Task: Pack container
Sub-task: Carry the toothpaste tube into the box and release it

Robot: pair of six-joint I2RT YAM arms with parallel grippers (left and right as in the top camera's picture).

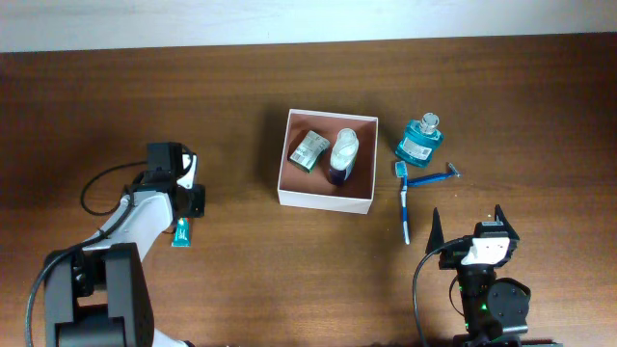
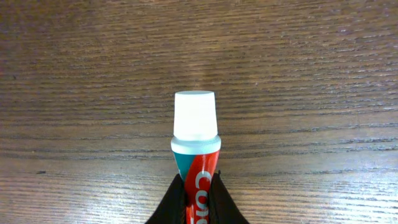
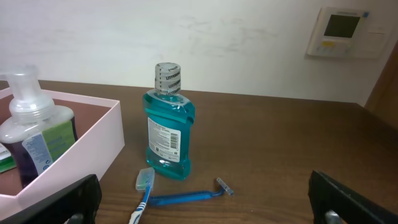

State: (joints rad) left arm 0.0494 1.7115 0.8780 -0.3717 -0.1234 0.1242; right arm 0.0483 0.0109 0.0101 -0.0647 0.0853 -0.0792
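The container (image 1: 325, 200), a square white box with a reddish-brown inside, sits at mid-table and holds a pump bottle (image 1: 341, 155) and a green-white packet (image 1: 309, 150). Its wall shows in the right wrist view (image 3: 74, 152). My left gripper (image 2: 199, 199) is shut on a red-and-teal toothpaste tube (image 2: 196, 155) with a white cap, low over the wood at the left (image 1: 181, 232). My right gripper (image 1: 468, 224) is open and empty near the front edge, below a blue toothbrush (image 1: 404, 202), a blue razor (image 1: 432, 177) and a teal mouthwash bottle (image 1: 419, 140).
The toothbrush (image 3: 142, 196), razor (image 3: 189, 196) and mouthwash bottle (image 3: 166, 124) lie just right of the container. A wall with a thermostat panel (image 3: 342, 31) stands behind the table.
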